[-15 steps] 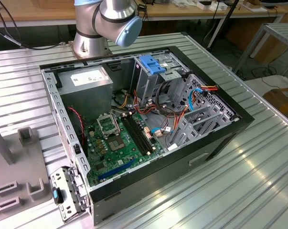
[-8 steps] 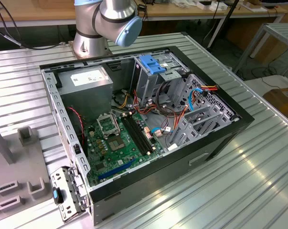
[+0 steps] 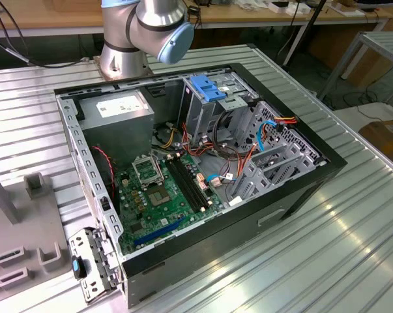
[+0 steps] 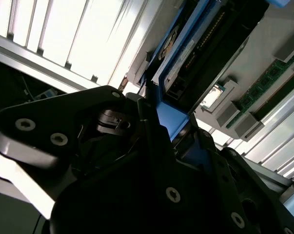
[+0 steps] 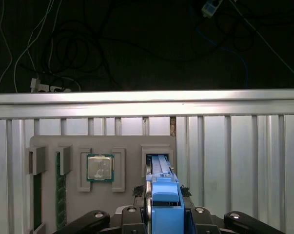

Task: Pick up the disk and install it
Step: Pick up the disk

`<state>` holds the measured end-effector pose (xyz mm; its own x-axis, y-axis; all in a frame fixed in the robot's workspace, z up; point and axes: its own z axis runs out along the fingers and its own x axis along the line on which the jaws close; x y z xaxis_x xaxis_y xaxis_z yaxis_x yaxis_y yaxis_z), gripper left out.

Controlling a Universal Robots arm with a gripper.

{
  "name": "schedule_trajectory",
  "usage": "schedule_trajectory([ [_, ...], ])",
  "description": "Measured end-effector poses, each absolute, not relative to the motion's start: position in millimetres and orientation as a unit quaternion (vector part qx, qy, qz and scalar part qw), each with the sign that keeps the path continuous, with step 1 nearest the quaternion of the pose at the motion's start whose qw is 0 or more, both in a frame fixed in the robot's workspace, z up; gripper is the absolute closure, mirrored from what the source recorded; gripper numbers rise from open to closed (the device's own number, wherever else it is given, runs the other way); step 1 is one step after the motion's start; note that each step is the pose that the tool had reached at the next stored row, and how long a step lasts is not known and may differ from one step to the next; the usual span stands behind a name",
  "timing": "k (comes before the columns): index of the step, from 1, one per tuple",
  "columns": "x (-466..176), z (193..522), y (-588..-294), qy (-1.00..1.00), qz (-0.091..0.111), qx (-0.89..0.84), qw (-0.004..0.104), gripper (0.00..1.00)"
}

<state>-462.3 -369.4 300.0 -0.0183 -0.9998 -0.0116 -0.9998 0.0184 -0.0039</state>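
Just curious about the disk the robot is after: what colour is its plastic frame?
Bright blue, clearest on the disk in the first wrist view.

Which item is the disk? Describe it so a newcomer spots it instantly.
Find the grey holder tray on the ribbed metal table. The disk sits on edge at the slot beside the square processor chip. It alone has bright blue rails.
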Motion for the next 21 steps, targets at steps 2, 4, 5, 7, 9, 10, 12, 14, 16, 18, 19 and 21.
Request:
schedule_trajectory([
  [2, -462, 305, -369, 0.714, 0.002, -0.701, 0.005, 0.63],
  [4, -462, 310, -369, 0.714, 0.002, -0.701, 0.005, 0.63],
  [5, -462, 311, -369, 0.714, 0.002, -0.701, 0.005, 0.63],
  [7, -462, 311, -369, 0.714, 0.002, -0.701, 0.005, 0.63],
  [9, -462, 311, -369, 0.714, 0.002, -0.701, 0.005, 0.63],
  [10, -462, 312, -369, 0.714, 0.002, -0.701, 0.005, 0.63],
  [12, -462, 312, -369, 0.714, 0.002, -0.701, 0.005, 0.63],
  [14, -462, 312, -369, 0.714, 0.002, -0.701, 0.005, 0.63],
  [16, -462, 333, -369, 0.714, 0.002, -0.701, 0.005, 0.63],
  [18, -462, 359, -369, 0.714, 0.002, -0.701, 0.005, 0.63],
  [19, -462, 359, -369, 0.714, 0.002, -0.701, 0.005, 0.63],
  [21, -462, 359, -369, 0.714, 0.002, -0.701, 0.005, 0.63],
])
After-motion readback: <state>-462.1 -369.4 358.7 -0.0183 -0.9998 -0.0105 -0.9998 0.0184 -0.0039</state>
